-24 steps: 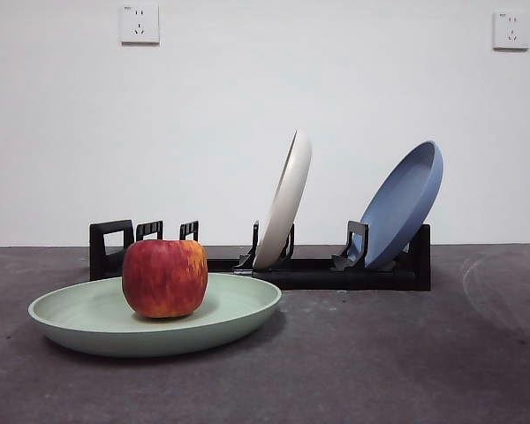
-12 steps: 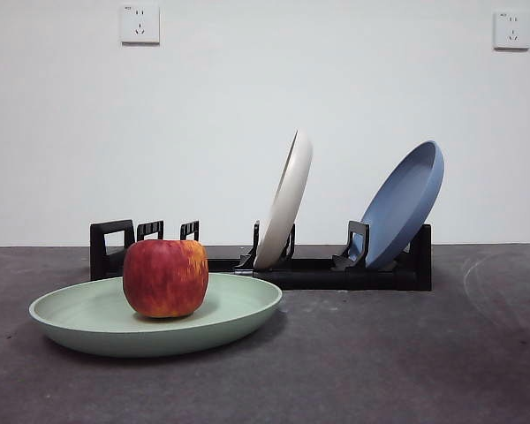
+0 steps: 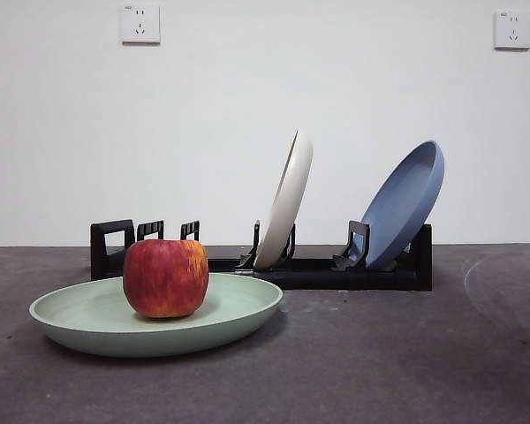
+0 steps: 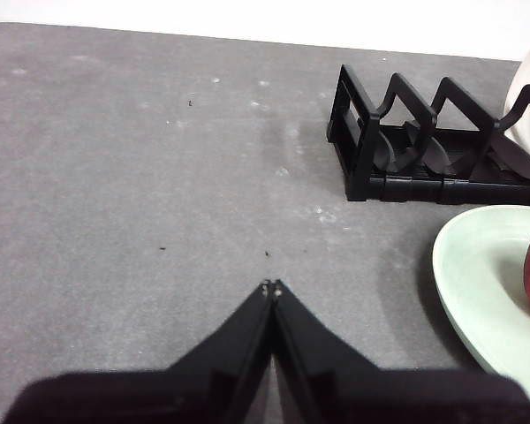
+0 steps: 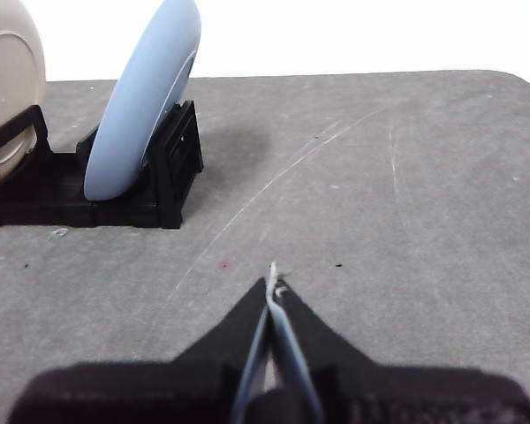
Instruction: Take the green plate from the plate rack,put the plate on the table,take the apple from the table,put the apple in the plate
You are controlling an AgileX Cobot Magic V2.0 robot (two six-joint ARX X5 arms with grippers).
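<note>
The apple (image 3: 165, 277) sits in the green plate (image 3: 238, 311) on the bench (image 3: 380, 353) before the plate rack (image 3: 336, 272), task apparently complete, both grippers' fingers (image 4: 271, 300) (image 5: 274, 291) pressed together, empty, well clear.

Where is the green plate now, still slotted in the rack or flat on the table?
Flat on the table. The green plate lies level in front of the plate rack, out of its slots, with the apple sitting in it.
</note>
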